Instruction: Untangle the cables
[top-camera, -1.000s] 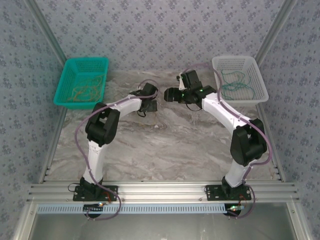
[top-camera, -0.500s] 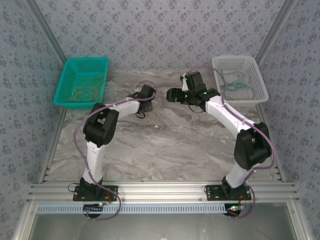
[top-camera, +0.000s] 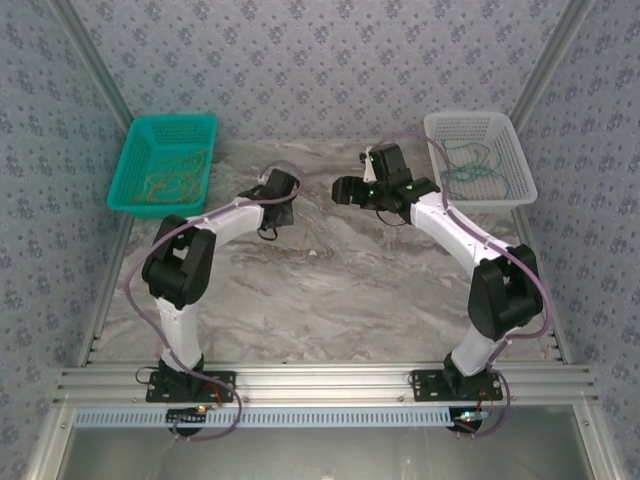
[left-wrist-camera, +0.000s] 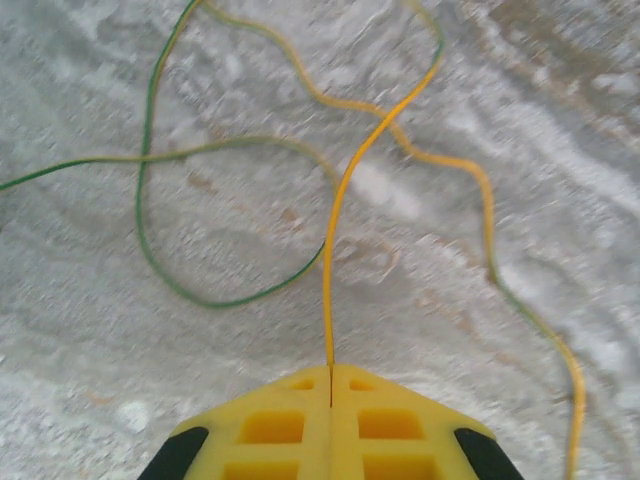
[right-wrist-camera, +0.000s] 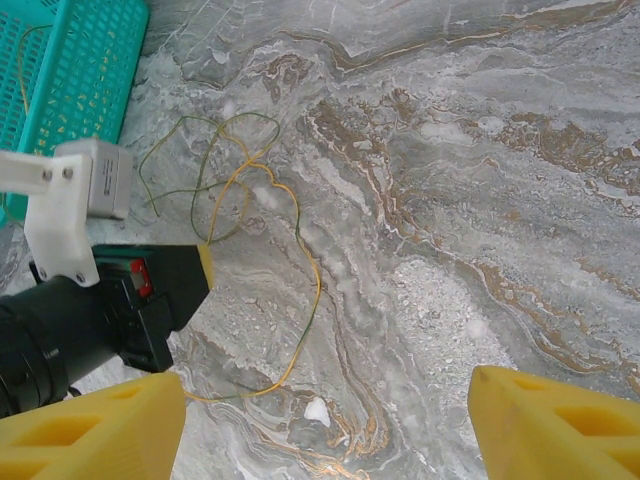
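Note:
On the marble table (top-camera: 330, 290) lie tangled thin cables. In the left wrist view an orange cable (left-wrist-camera: 340, 200) runs straight out from my left gripper (left-wrist-camera: 330, 372), whose yellow jaws are pressed together on it. A green cable (left-wrist-camera: 140, 200) loops beside it and crosses it. From the right wrist view the same orange cable (right-wrist-camera: 300, 250) and green cable (right-wrist-camera: 165, 150) sit beside the left gripper (right-wrist-camera: 203, 265). My right gripper (right-wrist-camera: 325, 400) hovers above them, open and holding nothing. From above, the left gripper (top-camera: 268, 226) is left of the right gripper (top-camera: 338, 188).
A teal basket (top-camera: 170, 120) at the back left holds orange strands, and it also shows as the teal basket (right-wrist-camera: 90, 60) in the right wrist view. A white basket (top-camera: 465, 117) at the back right holds green strands. Patterned walls enclose the table.
My left gripper went from open to shut on the orange cable, and its arm swung left toward the teal basket. The right arm shifted slightly back and stays open.

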